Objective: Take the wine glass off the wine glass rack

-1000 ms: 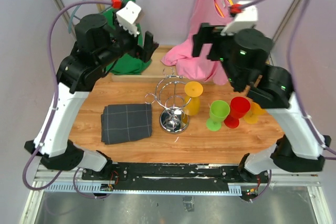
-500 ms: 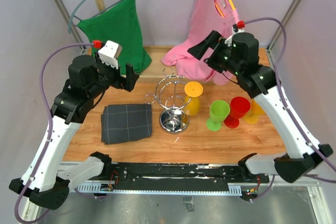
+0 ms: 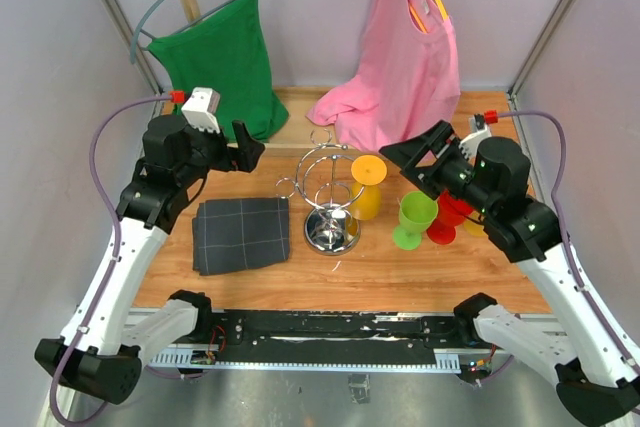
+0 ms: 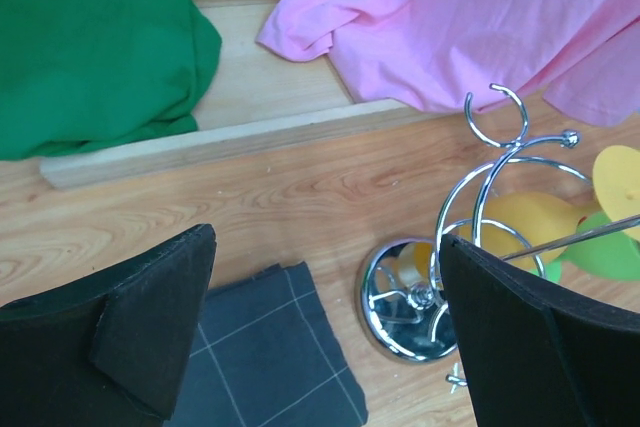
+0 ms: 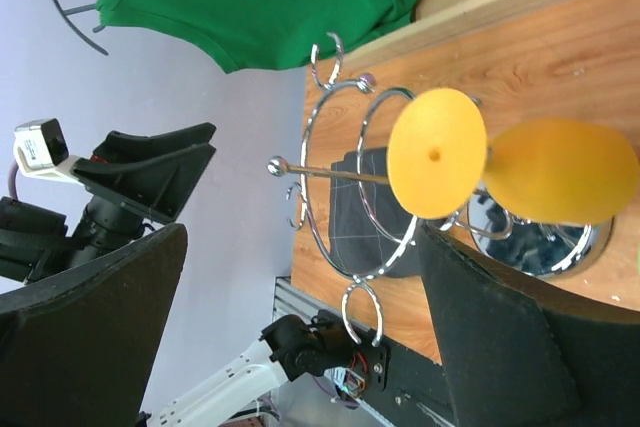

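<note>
The chrome wire wine glass rack (image 3: 322, 179) stands mid-table on its round base (image 3: 332, 231). A yellow wine glass (image 3: 366, 190) hangs upside down on the rack's right side, foot disc on top. My left gripper (image 3: 245, 146) is open and empty, hovering left of and behind the rack. My right gripper (image 3: 413, 159) is open and empty, just right of the yellow glass and apart from it. The left wrist view shows the rack (image 4: 497, 161), its base (image 4: 410, 299) and the glass (image 4: 528, 223). The right wrist view shows the glass's foot (image 5: 437, 152) and the rack (image 5: 345, 187).
A folded grey cloth (image 3: 241, 234) lies left of the rack. A green glass (image 3: 414, 218), a red glass (image 3: 452, 213) and an orange one (image 3: 478, 223) stand to the right, under my right arm. A green shirt (image 3: 220, 57) and a pink shirt (image 3: 400, 57) hang behind.
Both arms have swung down from high poses. The right gripper dropped toward the near right and now sits beside the yellow glass. The left gripper settled lower at the left.
</note>
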`<state>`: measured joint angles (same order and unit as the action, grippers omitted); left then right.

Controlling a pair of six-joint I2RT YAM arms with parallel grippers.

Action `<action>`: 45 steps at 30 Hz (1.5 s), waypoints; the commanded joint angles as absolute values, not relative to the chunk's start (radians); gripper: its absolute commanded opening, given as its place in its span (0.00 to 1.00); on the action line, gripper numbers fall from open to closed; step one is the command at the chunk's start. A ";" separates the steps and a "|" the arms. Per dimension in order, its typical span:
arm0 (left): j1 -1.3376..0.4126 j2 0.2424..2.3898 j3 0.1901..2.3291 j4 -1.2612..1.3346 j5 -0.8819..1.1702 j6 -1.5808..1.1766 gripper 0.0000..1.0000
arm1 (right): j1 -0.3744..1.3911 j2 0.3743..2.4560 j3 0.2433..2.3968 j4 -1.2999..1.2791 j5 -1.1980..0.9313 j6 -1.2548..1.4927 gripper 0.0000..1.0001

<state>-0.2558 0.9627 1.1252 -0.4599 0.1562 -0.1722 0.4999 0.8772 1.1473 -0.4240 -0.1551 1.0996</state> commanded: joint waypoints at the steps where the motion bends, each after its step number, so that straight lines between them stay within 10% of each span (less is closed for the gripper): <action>1: -0.233 0.967 1.099 -0.350 0.230 -0.239 0.99 | 0.488 0.824 1.062 -0.384 -0.129 1.175 0.99; 33: -0.216 1.062 1.119 -0.305 0.387 -0.262 0.99 | 0.488 0.861 0.805 -0.141 -0.085 1.296 0.73; 45: -0.216 1.093 1.147 -0.315 0.397 -0.245 0.99 | 0.486 0.865 0.767 -0.094 -0.085 1.318 0.42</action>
